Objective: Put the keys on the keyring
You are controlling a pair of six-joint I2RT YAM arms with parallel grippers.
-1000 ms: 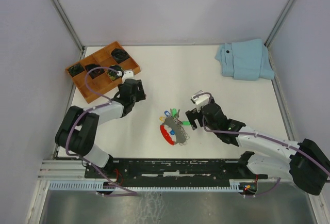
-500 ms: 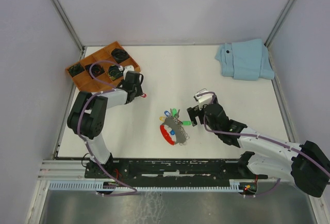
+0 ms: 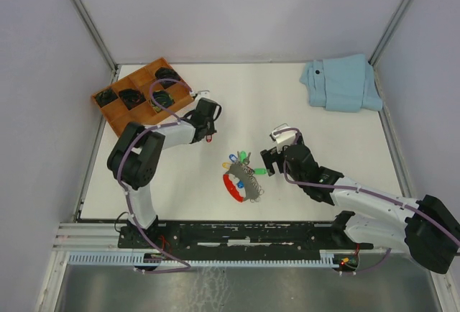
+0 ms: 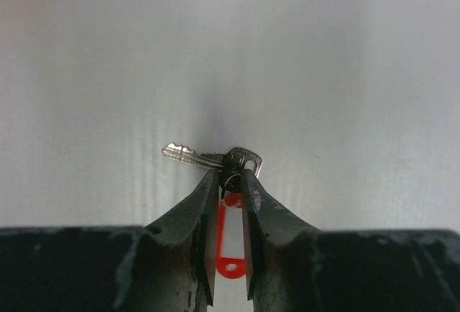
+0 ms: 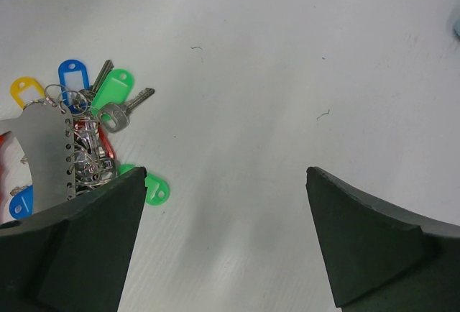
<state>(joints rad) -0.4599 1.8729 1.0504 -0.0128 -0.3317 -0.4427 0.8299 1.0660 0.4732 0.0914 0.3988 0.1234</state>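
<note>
My left gripper has its jaws drawn close together on a silver key, pinching its small ring at the tips. The key's red tag lies between the fingers. In the top view this gripper sits left of the keyring, apart from it. The keyring is a bunch with a red band, a grey ridged strap, and blue and yellow tags. A green-tagged key lies against it. My right gripper stands wide open just right of the bunch, with only bare table between its fingers.
An orange compartment tray with dark coiled items stands at the back left. A folded light-blue cloth lies at the back right. A loose green tag rests by my right gripper's left finger.
The left arm swung right, away from the tray and toward the table's middle, and its jaws narrowed onto the red-tagged key. The right arm shifted slightly, then stayed still and open.
</note>
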